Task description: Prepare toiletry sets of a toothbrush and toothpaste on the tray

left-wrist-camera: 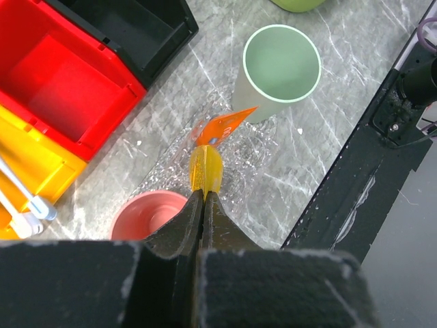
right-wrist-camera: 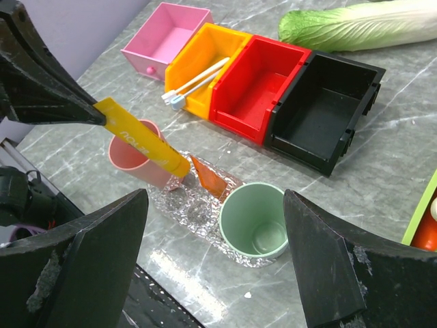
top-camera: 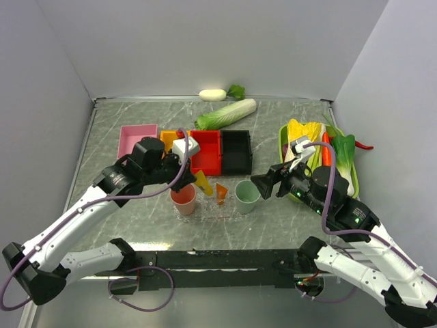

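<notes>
left gripper (left-wrist-camera: 205, 197) is clamping yellow toothpaste (left-wrist-camera: 205, 171) tilted over tray (right-wrist-camera: 179, 203); right gripper (top-camera: 259, 186) is hanging wide open, empty, beside green cup (top-camera: 247, 195).

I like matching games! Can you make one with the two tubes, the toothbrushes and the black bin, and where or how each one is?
Things:
1. yellow tube
2. orange tube
3. toothbrushes
4. black bin

Place or state:
A. in the yellow bin
B. empty
C. pinched in the left gripper
D. on the tray

Pairs: 1-C, 2-D, 3-A, 4-B
</notes>
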`<state>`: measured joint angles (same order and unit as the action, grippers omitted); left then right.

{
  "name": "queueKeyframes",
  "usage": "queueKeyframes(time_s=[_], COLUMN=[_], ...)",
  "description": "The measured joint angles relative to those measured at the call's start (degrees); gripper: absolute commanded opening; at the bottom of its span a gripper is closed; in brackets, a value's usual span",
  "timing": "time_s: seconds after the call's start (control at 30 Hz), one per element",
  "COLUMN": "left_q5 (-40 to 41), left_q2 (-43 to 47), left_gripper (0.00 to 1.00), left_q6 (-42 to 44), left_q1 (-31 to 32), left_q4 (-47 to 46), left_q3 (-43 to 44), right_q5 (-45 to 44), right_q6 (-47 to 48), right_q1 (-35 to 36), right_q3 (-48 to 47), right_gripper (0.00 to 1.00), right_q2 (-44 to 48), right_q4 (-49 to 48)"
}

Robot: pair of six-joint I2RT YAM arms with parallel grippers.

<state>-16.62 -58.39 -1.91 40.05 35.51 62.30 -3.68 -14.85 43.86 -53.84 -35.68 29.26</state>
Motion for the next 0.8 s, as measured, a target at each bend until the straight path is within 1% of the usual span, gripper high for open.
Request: queueKeyframes(time_s=[0.23, 0.8], left_q5=[-0.50, -0.50], left_q2=[-2.32, -3.50], left_gripper=[0.01, 0.01], left_q6=[0.24, 1.77], left_q1=[0.00, 0.00], left_q4=[-0.57, -0.57], left_q3=[0.00, -0.04], right_q5=[-0.02, -0.17], right_q6=[0.00, 0.00], right_q1=[0.02, -0.02], right_q3=[0.00, 0.31], right_gripper=[0.87, 0.87], right_q2=[0.00, 0.00], right_q4=[0.07, 0.46])
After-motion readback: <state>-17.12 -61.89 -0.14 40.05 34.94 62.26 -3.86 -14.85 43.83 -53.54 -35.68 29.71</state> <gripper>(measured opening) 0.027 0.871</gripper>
